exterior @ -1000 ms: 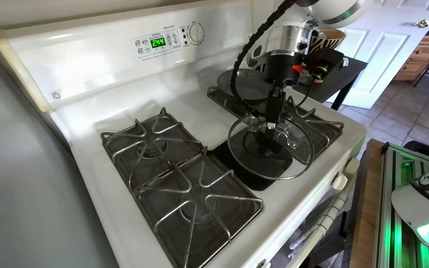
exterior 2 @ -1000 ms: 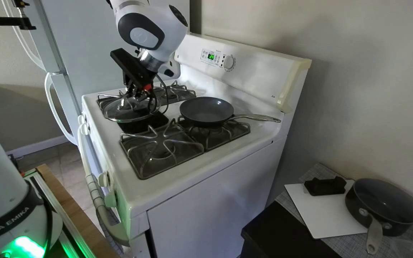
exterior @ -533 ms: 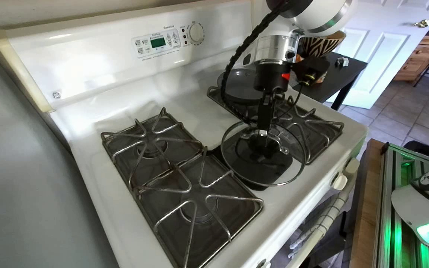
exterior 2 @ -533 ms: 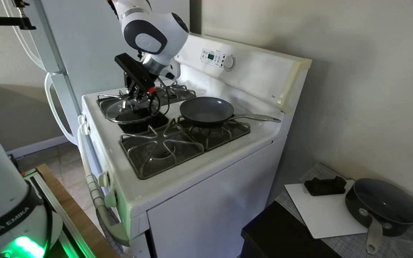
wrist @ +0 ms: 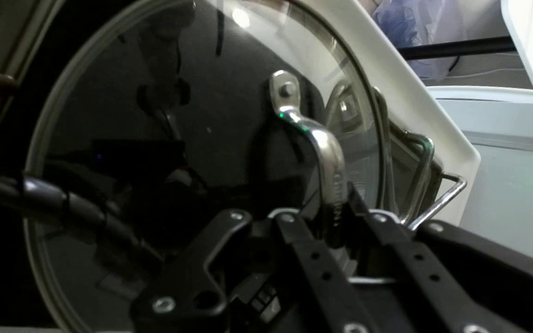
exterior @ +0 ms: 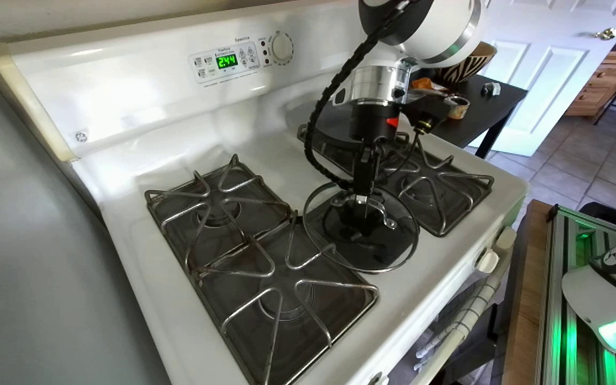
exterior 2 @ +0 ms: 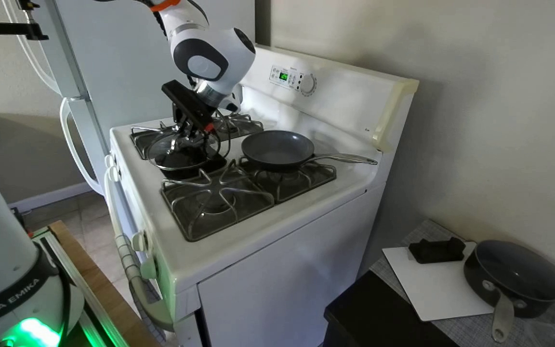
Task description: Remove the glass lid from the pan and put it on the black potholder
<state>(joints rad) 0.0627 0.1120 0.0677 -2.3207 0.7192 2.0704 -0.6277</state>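
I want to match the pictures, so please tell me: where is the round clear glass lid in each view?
In an exterior view: the round clear glass lid with metal rim is a little right of and below centre.
In an exterior view: the lid is left of centre, near mid-height.
In the wrist view: the lid fills the left and middle.
Shared landmark: the black pincer, at the lid's silver arched handle.
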